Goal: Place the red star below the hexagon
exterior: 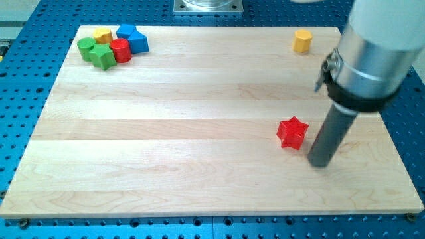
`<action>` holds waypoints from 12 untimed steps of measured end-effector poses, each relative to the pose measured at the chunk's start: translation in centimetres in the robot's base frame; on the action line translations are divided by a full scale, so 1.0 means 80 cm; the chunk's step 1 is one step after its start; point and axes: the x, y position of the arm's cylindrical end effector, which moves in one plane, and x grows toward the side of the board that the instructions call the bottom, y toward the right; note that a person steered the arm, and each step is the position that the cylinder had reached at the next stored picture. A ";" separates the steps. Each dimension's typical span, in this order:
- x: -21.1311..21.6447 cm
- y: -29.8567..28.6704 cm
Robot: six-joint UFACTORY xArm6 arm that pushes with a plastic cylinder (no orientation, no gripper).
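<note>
My tip (319,163) is resting on the wooden board (199,166), just beside the red star (292,132) on the view's lower-right side, with a narrow gap showing between them; there are no jaws here, only a plain rod end. The star is lying well below the yellow hexagon (303,40), slightly toward the view's left of it. That placement is likely setting up a push toward the view's top. Far off, a cluster of blocks (111,44) in green, yellow, red and blue is sitting in the top-left corner. No writing or labels are showing anywhere.
</note>
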 end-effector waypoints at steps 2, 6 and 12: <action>-0.127 -0.010; -0.267 0.053; -0.250 0.048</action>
